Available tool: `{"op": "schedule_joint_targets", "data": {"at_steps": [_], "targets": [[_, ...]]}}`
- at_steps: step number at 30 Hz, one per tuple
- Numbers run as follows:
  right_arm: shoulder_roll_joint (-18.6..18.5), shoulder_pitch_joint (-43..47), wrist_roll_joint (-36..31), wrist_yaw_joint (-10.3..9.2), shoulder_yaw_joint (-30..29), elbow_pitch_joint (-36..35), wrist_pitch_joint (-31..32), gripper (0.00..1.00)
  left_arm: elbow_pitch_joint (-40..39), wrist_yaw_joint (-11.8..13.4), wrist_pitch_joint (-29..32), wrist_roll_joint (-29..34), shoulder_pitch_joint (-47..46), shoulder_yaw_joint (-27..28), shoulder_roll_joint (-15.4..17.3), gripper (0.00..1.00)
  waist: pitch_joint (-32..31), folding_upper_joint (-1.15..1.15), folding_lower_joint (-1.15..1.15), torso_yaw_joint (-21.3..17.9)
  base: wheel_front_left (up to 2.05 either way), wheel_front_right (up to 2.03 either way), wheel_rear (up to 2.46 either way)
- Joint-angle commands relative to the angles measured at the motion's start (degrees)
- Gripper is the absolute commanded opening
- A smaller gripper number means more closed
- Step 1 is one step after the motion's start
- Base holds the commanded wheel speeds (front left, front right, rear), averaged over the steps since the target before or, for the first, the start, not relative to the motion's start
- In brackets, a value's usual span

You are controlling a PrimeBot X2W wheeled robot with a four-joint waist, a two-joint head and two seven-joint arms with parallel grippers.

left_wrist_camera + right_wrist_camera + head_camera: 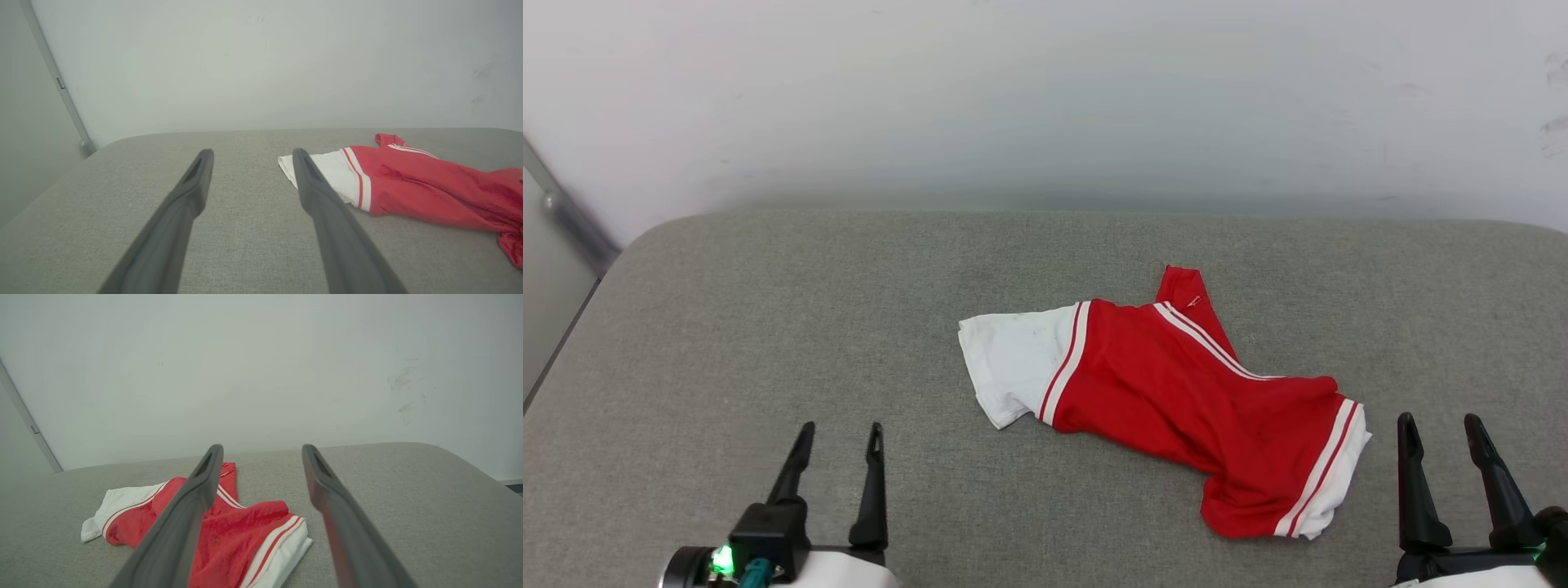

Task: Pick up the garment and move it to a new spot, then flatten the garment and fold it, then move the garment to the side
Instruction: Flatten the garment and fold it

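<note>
Since neither tool has yet taken hold of anything, the step in hand is judged to be the first pick-up.

Item: red short-sleeved sports jersey of thin, sheeny cloth, with white sleeve panels and red-and-white striped trim. It lies crumpled and partly doubled over on the grey fabric-covered tabletop, a little off centre toward 4 o'clock in the head view. One white sleeve points to 9 o'clock, the other striped cuff sits at 4 o'clock, and a red flap pokes toward 12. No number print shows.

Handling note (judgement): take two well-separated holds, each tool on the sleeve nearest it. Pinch a gathered fold rather than a single edge, since cloth this thin is likely to slip. Lift until the sagging middle clears the surface before carrying it across, so the layers do not drag and bunch further.

Left tool: two long dark fingers at 7 o'clock, spread wide apart, nothing between them, well apart from the white sleeve.

Right tool: at 5 o'clock, fingers equally wide apart, empty, near the striped cuff but not touching it.
</note>
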Motion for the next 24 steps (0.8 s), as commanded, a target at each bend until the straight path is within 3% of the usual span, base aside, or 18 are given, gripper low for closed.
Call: {"op": "schedule_joint_targets", "data": {"at_steps": [1, 8, 13, 21, 24], "targets": [[0.1, 0.6, 0.3, -0.02, 0.1, 0.0, -0.1, 1.0, 0.0, -0.4, -0.1, 0.4, -0.3, 1.2, -0.2, 1.0, 0.1, 0.0, 0.0, -0.1, 0.0, 0.0, 0.0], [0.1, -1.3, -0.6, -0.02, 0.5, -0.6, -0.1, 1.0, 2.0, -5.4, -0.1, 1.3, -8.0, 4.5, 2.3, 1.0, 1.3, 0.0, 0.0, -1.1, 0.0, 0.0, 0.0], [0.1, -2.4, -1.3, -0.02, 0.9, -1.3, -0.1, 1.0, 6.0, -9.4, -0.1, 1.2, -19.3, 5.0, 5.7, 1.0, 3.7, 0.0, 0.0, -2.3, 0.0, 0.0, 0.0], [0.1, -5.0, -2.3, -0.02, 0.7, -2.3, -0.1, 1.0, 11.3, -11.8, 4.1, 0.8, -36.7, 1.3, 11.1, 1.0, 8.8, 0.0, 0.0, -3.6, 0.0, 0.0, 0.0], [0.1, -6.5, -2.4, -0.02, 0.0, -2.8, -0.1, 1.0, 13.1, -12.2, 9.6, -0.3, -44.1, -1.8, 13.1, 1.0, 11.7, 0.0, 0.0, -3.9, 0.0, 0.0, 0.0]]}}
